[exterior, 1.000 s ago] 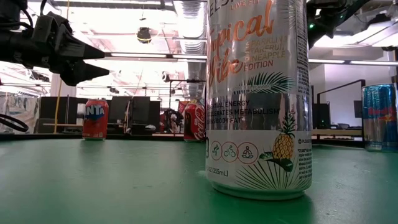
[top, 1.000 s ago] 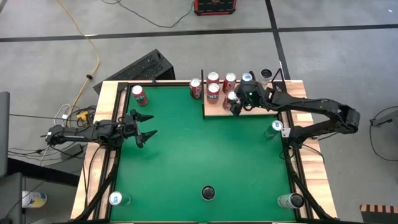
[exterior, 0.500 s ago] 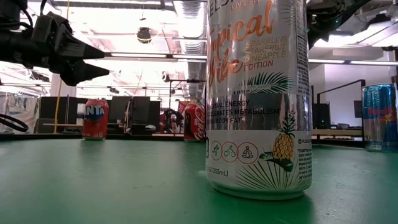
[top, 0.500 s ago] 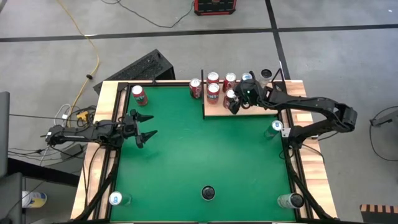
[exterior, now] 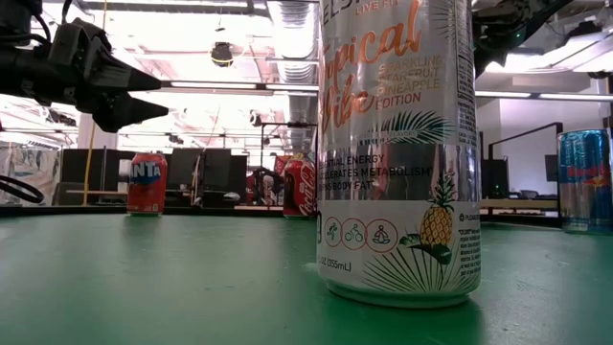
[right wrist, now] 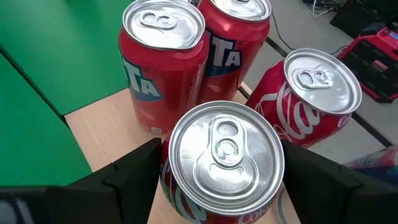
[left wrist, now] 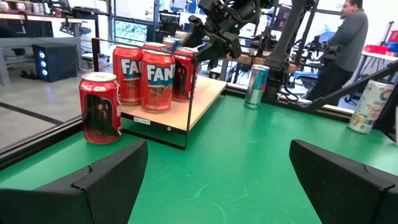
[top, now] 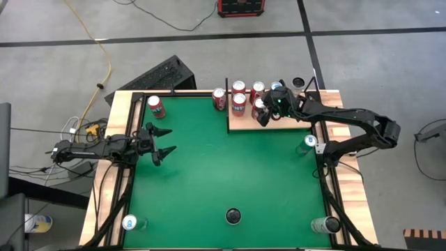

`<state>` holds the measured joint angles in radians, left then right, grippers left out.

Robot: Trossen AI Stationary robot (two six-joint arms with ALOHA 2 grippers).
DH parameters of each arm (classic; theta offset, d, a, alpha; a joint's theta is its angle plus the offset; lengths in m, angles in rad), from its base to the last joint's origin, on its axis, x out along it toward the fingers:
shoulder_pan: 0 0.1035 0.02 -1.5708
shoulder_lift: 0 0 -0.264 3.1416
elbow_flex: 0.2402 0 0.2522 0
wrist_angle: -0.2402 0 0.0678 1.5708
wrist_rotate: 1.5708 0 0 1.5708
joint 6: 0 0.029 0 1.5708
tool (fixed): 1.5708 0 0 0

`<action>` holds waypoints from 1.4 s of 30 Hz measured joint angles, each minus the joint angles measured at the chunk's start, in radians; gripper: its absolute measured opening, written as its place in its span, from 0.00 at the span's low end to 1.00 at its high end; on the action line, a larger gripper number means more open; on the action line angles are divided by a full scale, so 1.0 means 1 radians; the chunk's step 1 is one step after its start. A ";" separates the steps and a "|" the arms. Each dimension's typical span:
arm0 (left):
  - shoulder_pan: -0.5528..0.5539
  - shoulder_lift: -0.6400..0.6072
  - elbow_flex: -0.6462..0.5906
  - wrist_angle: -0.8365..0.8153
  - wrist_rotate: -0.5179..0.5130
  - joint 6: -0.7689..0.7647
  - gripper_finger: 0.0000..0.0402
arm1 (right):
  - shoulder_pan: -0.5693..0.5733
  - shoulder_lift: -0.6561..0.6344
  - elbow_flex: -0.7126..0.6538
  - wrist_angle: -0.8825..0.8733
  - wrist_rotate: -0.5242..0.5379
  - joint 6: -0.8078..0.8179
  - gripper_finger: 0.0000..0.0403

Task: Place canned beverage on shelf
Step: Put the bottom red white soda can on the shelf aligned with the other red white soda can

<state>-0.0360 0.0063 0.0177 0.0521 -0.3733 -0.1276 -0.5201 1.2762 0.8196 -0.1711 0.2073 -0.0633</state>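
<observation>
The shelf is a pale wood board with black posts at the table's far right; it also shows in the left wrist view. Several red cans stand on it. My right gripper is over the shelf, shut on a red can with a silver top, next to two red Fanta cans and a red cola can. Whether the can's base rests on the board is hidden. My left gripper hangs open and empty above the table's left side. My right gripper pinches the red can by its two opposite sides, just below the top rim, between its two fingers. The fingers come slanting from above and from the right. The can stands upright.
A red can stands at the far left and another on the green just left of the shelf. A tall can stands at the near centre, a blue can at the right edge, and more cans at both near corners.
My right gripper has moved a little toward the table's far edge over the shelf with the red can, which stays upright and now stands closer to the other cans.
</observation>
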 joint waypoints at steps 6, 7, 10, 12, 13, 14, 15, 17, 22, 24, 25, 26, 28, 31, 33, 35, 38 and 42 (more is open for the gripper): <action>0.000 0.000 0.000 0.000 0.000 0.000 0.94 | 0.000 0.007 0.000 0.009 0.000 0.000 0.80; 0.000 0.000 0.000 0.000 0.000 0.000 0.94 | 0.000 0.012 0.000 0.017 0.000 0.002 0.80; 0.000 0.000 0.000 0.000 0.001 0.000 0.94 | 0.000 0.028 0.000 0.043 -0.002 0.009 0.81; 0.000 0.000 0.000 0.000 0.000 0.000 0.94 | 0.000 0.044 0.001 0.064 -0.006 0.010 0.84; 0.000 0.000 0.000 0.000 0.000 0.000 0.94 | 0.000 0.050 0.001 0.071 -0.008 0.010 0.85; 0.000 0.000 0.000 0.000 0.000 0.000 0.94 | -0.001 0.056 0.002 0.075 -0.008 0.010 0.86; 0.000 0.000 0.000 0.000 0.000 0.000 0.94 | -0.003 0.060 0.002 0.075 -0.008 0.010 0.88; 0.000 0.000 0.000 0.000 0.000 0.000 0.94 | -0.006 0.064 0.002 0.070 -0.012 0.009 0.90; 0.000 0.000 0.000 0.000 0.000 0.000 0.94 | -0.006 0.062 0.000 0.057 -0.014 0.010 0.92; 0.000 0.000 0.000 0.000 0.000 0.000 0.94 | -0.005 0.052 0.000 0.045 -0.005 0.010 0.91; 0.000 0.000 0.000 0.000 0.000 0.000 0.94 | -0.005 0.048 -0.001 0.041 -0.002 0.010 0.91; 0.000 0.000 0.000 0.000 0.000 0.000 0.94 | -0.005 0.045 -0.002 0.041 -0.002 0.010 0.91; 0.000 0.000 0.000 0.000 0.000 0.000 0.94 | -0.005 0.032 -0.003 0.034 -0.002 0.011 0.91; 0.000 0.000 0.000 0.000 0.000 0.000 0.94 | -0.005 0.012 -0.002 0.047 0.000 0.016 0.91; 0.000 0.000 0.000 0.000 0.000 0.000 0.94 | -0.005 0.010 -0.002 0.049 0.001 0.022 0.91; 0.000 0.000 0.000 0.000 0.000 0.000 0.94 | -0.005 0.010 -0.002 0.050 0.001 0.022 0.91; 0.000 0.000 0.000 0.000 0.000 0.000 0.94 | -0.004 0.009 -0.002 0.053 0.001 0.021 0.91; 0.000 0.000 0.000 0.000 0.000 0.000 0.94 | 0.007 -0.026 0.025 0.032 0.004 0.021 0.91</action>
<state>-0.0357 0.0065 0.0177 0.0521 -0.3729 -0.1276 -0.5136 1.2498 0.8448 -0.1390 0.2111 -0.0422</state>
